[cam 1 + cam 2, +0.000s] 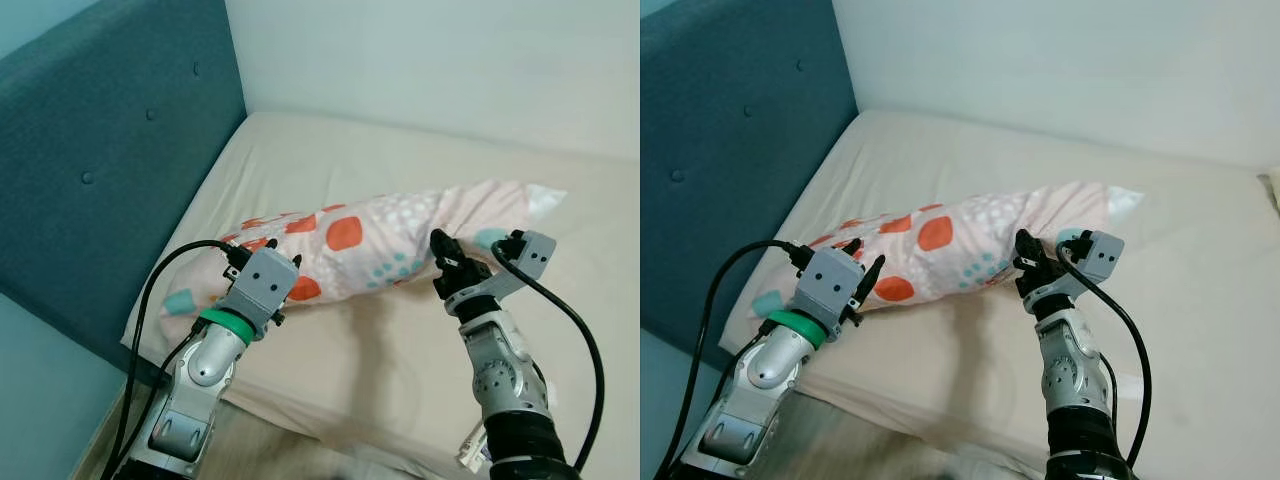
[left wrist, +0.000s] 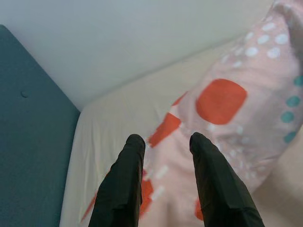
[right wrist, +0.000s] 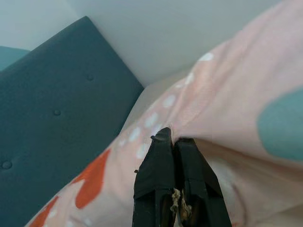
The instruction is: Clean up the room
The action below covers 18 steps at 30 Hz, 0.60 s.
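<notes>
Nearest the camera, two silver robot arms rise from the lower edge of the head views, one on each side; the left gripper [image 1: 258, 256] sits at the near end of a long pillow [image 1: 380, 240], its two black fingers [image 2: 124, 184] spread apart with the patterned fabric lying between and beyond them, not clamped as far as the wrist view shows; the right gripper [image 1: 443, 258] is further along the near side of the same pillow, its fingers pressed together on a fold of the pink cover, which bunches right at their tips in the right wrist view; the pillow is pale pink with large orange patches, white dots and teal spots, and it is held up slantwise over a bare cream mattress [image 1: 400, 350], its near end toward the headboard side and its far end, where a white corner pokes out of the cover, well out toward the middle; beyond it the mattress runs to a plain pale wall [image 1: 450, 60]; on the robot's left a teal padded headboard [image 1: 100, 150] with buttons stands along the bed's edge; as a judgement, the tidying is at an early stage; the pillow is gripped on one side but still askew, and squaring it against the headboard remains.
</notes>
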{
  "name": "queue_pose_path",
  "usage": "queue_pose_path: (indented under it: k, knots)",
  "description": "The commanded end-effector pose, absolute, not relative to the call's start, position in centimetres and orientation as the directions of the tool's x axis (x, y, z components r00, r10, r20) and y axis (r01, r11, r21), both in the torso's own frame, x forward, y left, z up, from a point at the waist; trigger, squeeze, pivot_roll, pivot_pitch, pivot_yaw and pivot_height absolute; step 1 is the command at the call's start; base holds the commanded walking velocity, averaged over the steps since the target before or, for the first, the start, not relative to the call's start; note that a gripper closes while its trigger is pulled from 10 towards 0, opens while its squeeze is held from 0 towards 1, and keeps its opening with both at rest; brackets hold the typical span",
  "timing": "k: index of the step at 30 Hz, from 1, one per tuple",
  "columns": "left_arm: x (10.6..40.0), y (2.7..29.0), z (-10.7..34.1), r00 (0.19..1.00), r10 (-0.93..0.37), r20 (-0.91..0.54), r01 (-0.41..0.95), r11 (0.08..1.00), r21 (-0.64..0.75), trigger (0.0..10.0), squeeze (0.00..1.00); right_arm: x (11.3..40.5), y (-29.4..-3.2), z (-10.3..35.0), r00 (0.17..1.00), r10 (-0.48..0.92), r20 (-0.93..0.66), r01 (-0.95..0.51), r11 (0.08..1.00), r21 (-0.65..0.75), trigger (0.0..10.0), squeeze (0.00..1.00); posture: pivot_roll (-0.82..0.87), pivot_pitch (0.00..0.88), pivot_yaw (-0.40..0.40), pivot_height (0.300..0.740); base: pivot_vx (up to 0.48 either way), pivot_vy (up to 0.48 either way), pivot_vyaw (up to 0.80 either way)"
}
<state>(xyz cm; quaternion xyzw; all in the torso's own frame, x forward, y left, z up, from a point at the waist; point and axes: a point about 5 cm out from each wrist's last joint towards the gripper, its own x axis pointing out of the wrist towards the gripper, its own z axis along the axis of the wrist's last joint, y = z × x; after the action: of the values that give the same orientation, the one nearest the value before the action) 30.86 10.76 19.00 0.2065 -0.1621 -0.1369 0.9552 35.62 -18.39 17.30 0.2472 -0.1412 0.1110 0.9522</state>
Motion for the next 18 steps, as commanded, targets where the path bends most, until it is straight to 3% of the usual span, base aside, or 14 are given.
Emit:
queue_pose_path:
  k: [1,13,18]
  knots:
    - [30.9,10.9,18.2,0.920,-0.325,0.218,0.208,0.878,0.430,10.0,0.00,35.5,-18.2,17.1,0.937,0.153,0.314,-0.276,0.874,0.400,10.0,0.00,-0.09,0.141,0.078,0.740,0.000,0.000,0.00]
    - [31.0,10.9,18.2,0.920,-0.327,0.214,0.210,0.876,0.435,10.0,0.00,35.6,-19.0,16.5,0.957,0.091,0.274,-0.201,0.891,0.408,10.0,0.00,-0.09,0.124,0.077,0.740,0.000,0.000,0.00]
    - [30.9,10.8,17.8,0.916,-0.353,0.191,0.235,0.858,0.457,10.0,0.00,35.1,-18.1,15.2,0.966,0.102,0.236,-0.188,0.906,0.380,10.0,0.00,-0.09,0.120,0.078,0.740,0.000,0.000,0.00]
